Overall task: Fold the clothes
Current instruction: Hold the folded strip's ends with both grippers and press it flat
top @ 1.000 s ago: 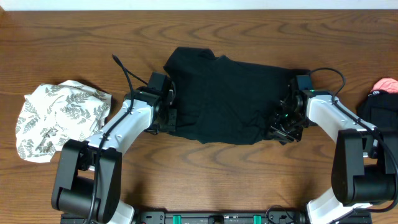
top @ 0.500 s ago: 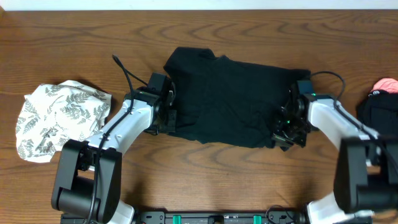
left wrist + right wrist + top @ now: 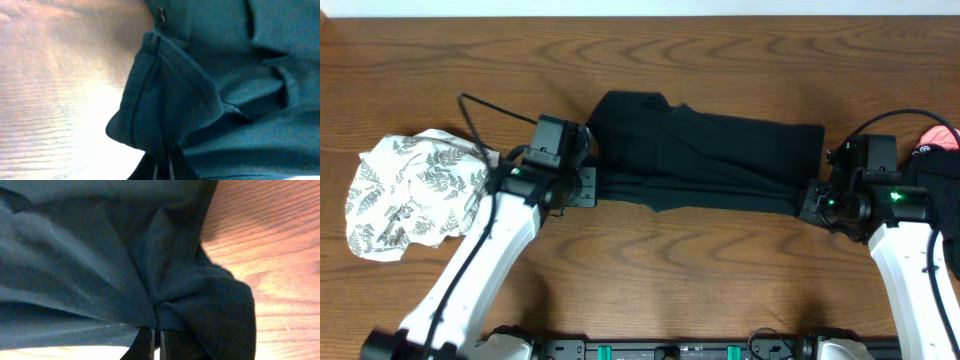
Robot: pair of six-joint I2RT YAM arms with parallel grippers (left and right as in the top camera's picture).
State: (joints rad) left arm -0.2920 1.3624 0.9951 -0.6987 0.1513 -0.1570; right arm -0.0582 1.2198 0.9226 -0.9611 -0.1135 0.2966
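Note:
A black garment is stretched out wide across the middle of the table. My left gripper is shut on its left front corner, seen bunched between the fingers in the left wrist view. My right gripper is shut on its right front corner, pinched cloth showing in the right wrist view. The cloth hangs taut between both grippers, its front edge lifted off the wood.
A white leaf-patterned garment lies crumpled at the left. A black and pink item lies at the right edge behind my right arm. Bare wood shows in front of the garment.
Both grippers have lifted and the right one has moved outward, pulling the black garment's front edge taut. The garment went from a loose wide patch to a narrower stretched band.

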